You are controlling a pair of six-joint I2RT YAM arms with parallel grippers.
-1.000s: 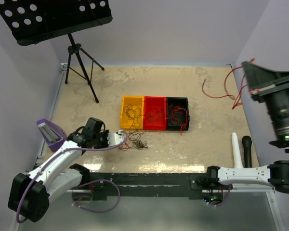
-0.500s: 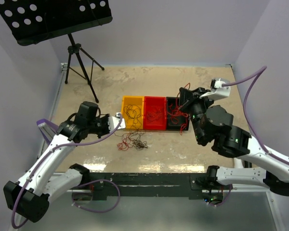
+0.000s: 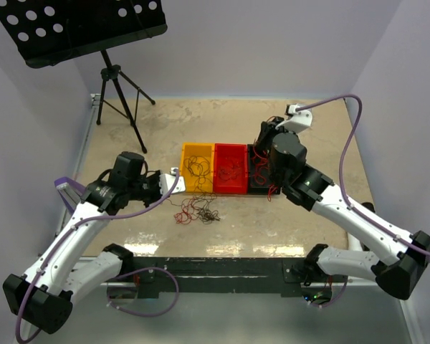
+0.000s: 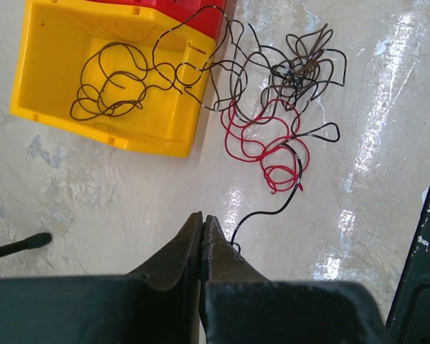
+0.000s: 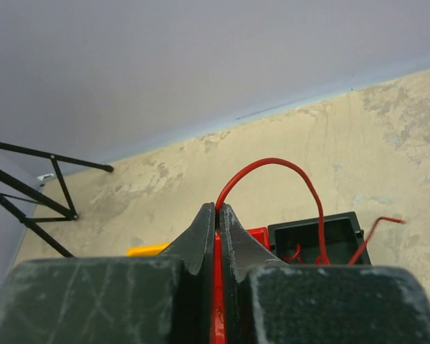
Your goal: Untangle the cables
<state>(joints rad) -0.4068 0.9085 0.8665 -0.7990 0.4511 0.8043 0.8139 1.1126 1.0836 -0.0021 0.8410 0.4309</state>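
A loose tangle of red and dark cables [image 3: 199, 211] lies on the table in front of three bins: yellow [image 3: 186, 152], red [image 3: 229, 148] and black [image 3: 252, 188]. In the left wrist view a dark cable [image 4: 111, 86] coils in the yellow bin [image 4: 50, 86] and trails over its rim into the tangle. My left gripper [image 4: 202, 216] is shut above the table. A black cable [image 4: 272, 208] runs from the pile to its right finger and vanishes behind it. Above the black bin [image 5: 344, 229], my right gripper [image 5: 216, 208] is shut on a red cable [image 5: 276, 162] that arcs down into that bin.
A music stand on a tripod [image 3: 118, 93] stands at the back left, and one of its feet [image 4: 18, 246] shows near my left gripper. A lilac part [image 3: 64, 188] sits at the left table edge. A black rail [image 3: 215, 269] runs along the near edge. Walls enclose the table.
The right arm swung in from the right edge with the red cable and now hangs over the black bin. The left gripper rose from the tangle towards the yellow bin, then held still.
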